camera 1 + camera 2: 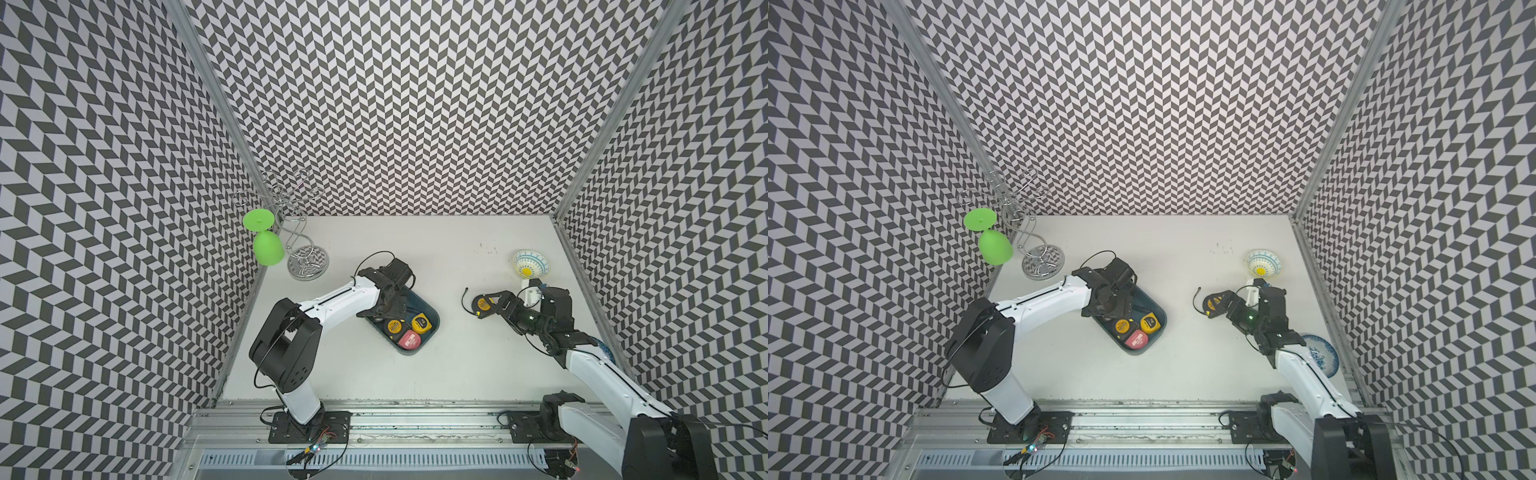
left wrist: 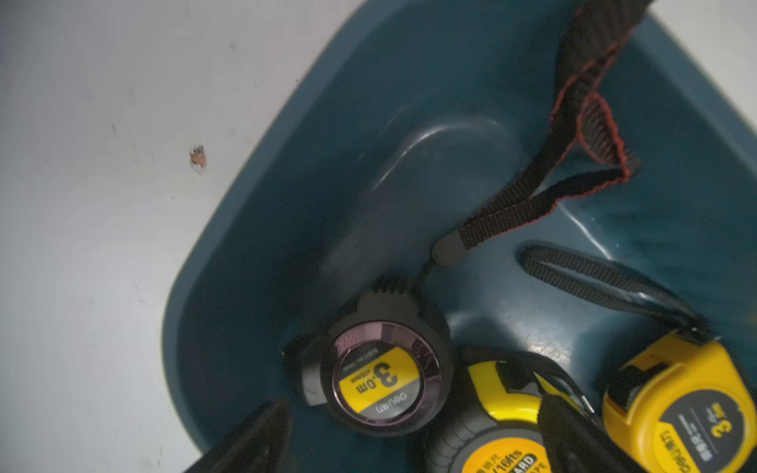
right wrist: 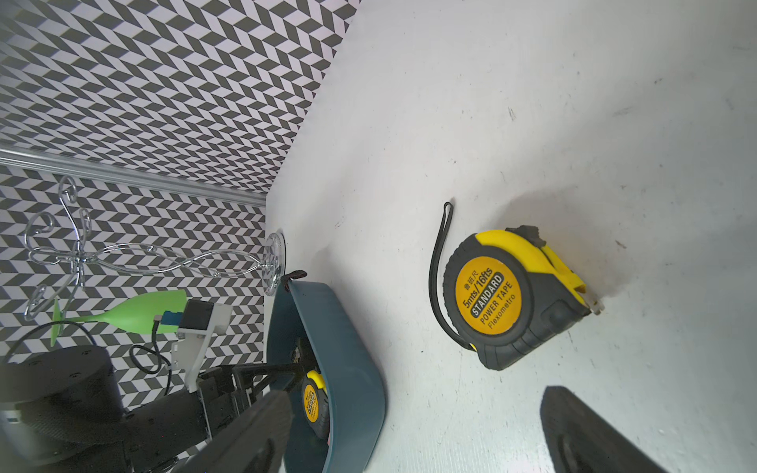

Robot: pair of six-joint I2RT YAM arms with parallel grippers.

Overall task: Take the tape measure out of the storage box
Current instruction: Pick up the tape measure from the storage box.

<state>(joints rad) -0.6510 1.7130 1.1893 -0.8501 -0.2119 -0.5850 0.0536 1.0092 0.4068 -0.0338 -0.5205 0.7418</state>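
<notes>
Tape measures crowd one end of the storage box [image 1: 435,322], which sits near the middle of the worktop [image 1: 457,374], nearer its left edge. A black-and-yellow one [image 1: 394,326], an all-yellow one [image 1: 420,323] and a pink one [image 1: 409,340] show in both top views. The left wrist view adds a round black one [image 2: 385,381] beside the box's bare end.

The left end effector [image 1: 386,305] hangs over that end with its jaws spread wide and nothing in them. The right end effector [image 1: 493,309] is also wide open and empty. Just ahead of it, a further tape measure [image 3: 504,295] lies free on the worktop toward the right edge, already out of the box.

The step in hand looks like a pick by the left arm, and the round black case seems the easiest target. I would centre the jaws on it before descending, keeping the outer finger clear of the box wall. The red-edged strap [image 2: 590,123] trails from this case and could snag a neighbour. A straight, slow lift should let it run free. The shallow box may slide or tip if a finger catches it.
</notes>
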